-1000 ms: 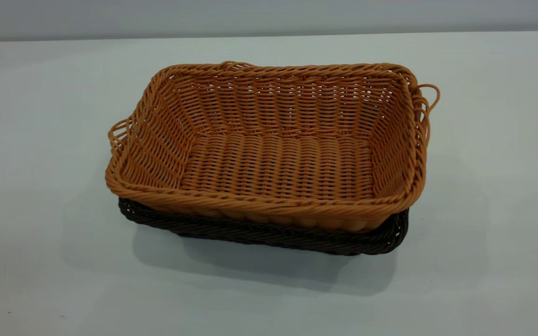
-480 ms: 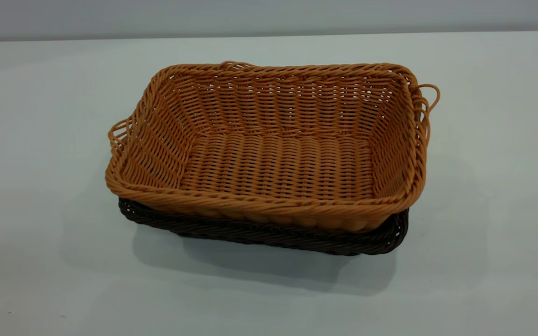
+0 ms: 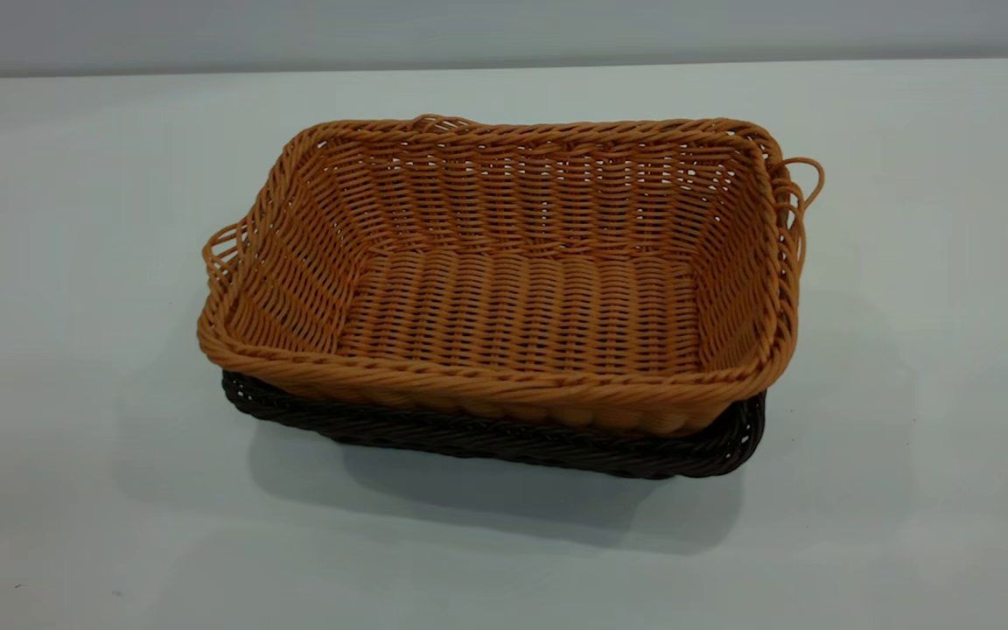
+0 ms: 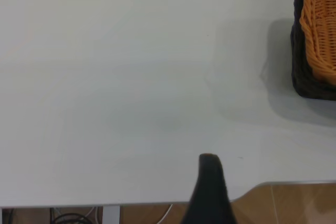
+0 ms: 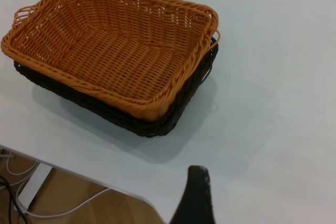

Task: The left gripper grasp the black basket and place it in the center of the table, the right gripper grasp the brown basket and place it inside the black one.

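Note:
The brown basket [image 3: 504, 280] sits nested inside the black basket [image 3: 504, 442] in the middle of the table [image 3: 75, 219], and only the dark rim shows beneath it. The brown basket is empty. Neither gripper shows in the exterior view. In the left wrist view, the dark tip of my left gripper [image 4: 210, 182] hangs over the table's edge, well away from the stacked baskets [image 4: 315, 35]. In the right wrist view, the dark tip of my right gripper [image 5: 197, 192] is near the table's edge, apart from the brown basket [image 5: 115, 45] and the black basket [image 5: 157, 124]. Neither gripper holds anything.
A wooden floor [image 4: 294, 203] and cables [image 5: 47, 211] show below the table's edges in both wrist views. A grey wall [image 3: 504, 26] runs behind the table.

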`<state>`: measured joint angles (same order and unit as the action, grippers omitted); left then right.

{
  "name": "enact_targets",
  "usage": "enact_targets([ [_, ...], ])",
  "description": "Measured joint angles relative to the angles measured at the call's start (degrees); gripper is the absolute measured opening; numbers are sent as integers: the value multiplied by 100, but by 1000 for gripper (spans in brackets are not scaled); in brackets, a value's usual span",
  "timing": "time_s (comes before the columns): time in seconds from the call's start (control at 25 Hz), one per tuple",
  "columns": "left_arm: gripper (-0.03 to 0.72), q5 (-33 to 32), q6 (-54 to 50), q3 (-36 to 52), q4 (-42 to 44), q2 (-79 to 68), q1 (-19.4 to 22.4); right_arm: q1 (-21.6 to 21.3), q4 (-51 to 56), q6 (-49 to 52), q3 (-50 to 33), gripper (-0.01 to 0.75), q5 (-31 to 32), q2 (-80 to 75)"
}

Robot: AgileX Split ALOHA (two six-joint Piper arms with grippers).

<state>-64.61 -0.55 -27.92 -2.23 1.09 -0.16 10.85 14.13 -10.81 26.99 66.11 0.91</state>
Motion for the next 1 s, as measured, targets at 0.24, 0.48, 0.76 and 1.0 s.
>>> enact_targets([
  [0.24,530,0,-13,0,0,0,0,0,0,0,0,584,0,0],
  [0.48,530,0,-18,0,0,0,0,-91,-120,36,0,584,0,0],
  [0.76,530,5,-18,0,0,0,0,-710,-1053,1081,0,584,-24,0],
  [1.0,530,10,-18,0,0,0,0,-786,-1266,1438,0,584,-26,0],
])
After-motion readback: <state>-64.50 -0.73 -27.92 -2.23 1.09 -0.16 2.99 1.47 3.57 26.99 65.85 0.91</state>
